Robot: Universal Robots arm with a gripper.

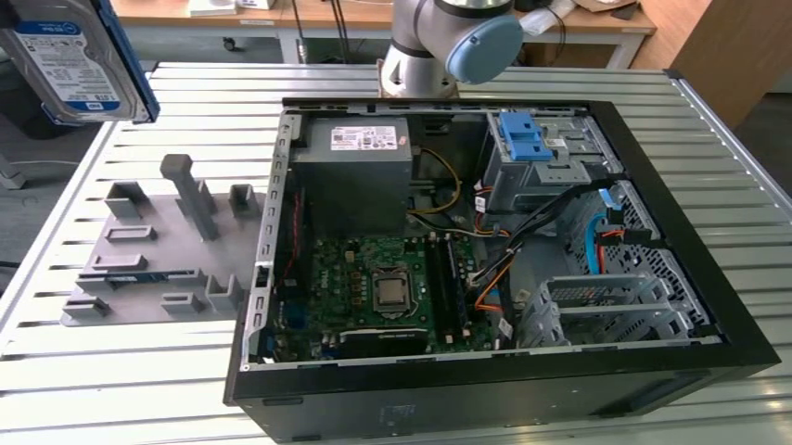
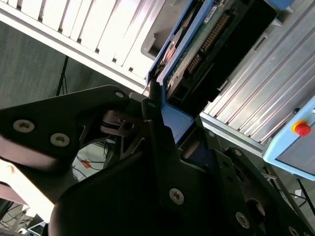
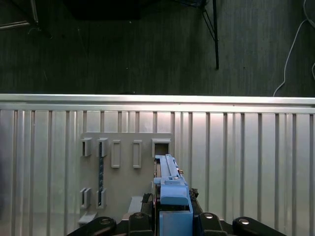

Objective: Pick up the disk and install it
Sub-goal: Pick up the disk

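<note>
Pinching the disk (image 1: pixel 77 57) by its blue rails in the claw (image 3: pixel 171 200), pressed tight on both edges. Hanging upright, high at ten o'clock from the open computer case (image 1: pixel 495 394) in the exterior view, above the grey holder plate (image 3: pixel 123 167), reaching lengthwise straight out from the fingertips.

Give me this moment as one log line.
hand: shut on disk | disk: held in air, clear of grey fixture | computer case: open, disk not yet inside
</note>
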